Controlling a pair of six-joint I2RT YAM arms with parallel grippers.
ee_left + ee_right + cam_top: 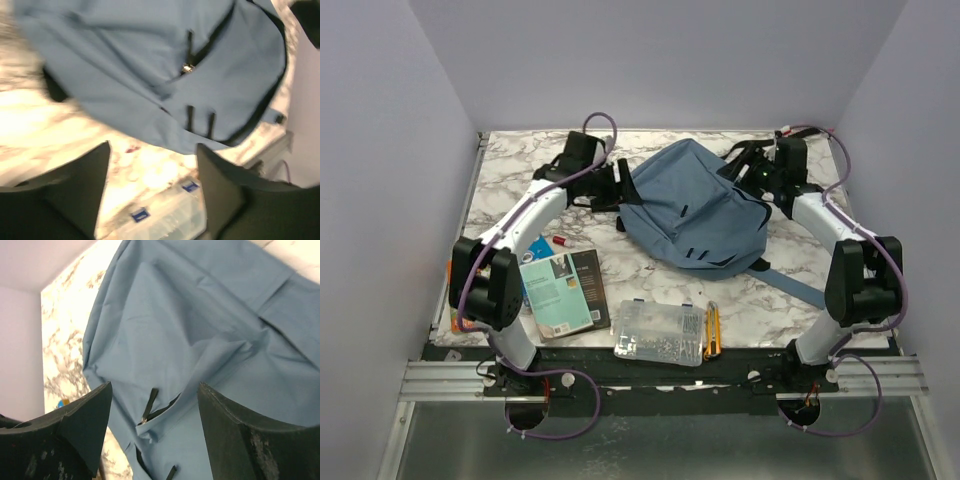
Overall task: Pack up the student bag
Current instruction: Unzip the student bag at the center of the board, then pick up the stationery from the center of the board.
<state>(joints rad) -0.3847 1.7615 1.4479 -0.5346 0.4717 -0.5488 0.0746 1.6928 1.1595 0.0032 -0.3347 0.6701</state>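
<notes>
- Left wrist view: the left gripper (154,150) stood with its jaws apart and empty, just short of the student bag (150,60).
- The right gripper (155,390) also gaped empty over the bag's fabric, near a zip pull (148,407).
- The bag lay far-centre on the marble table (520,180), well apart from the book (560,292), clear parts box (660,332) and yellow cutter (712,330).
- Pinning fabric beside the zip while the other gripper drew the pull seemed wisest.

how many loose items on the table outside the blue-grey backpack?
At least 5 clear: teal-and-black book front left; small red-capped item behind it; clear plastic compartment box front centre; yellow utility knife beside that; blue packet at the book's left edge. The left arm may hide more.
</notes>
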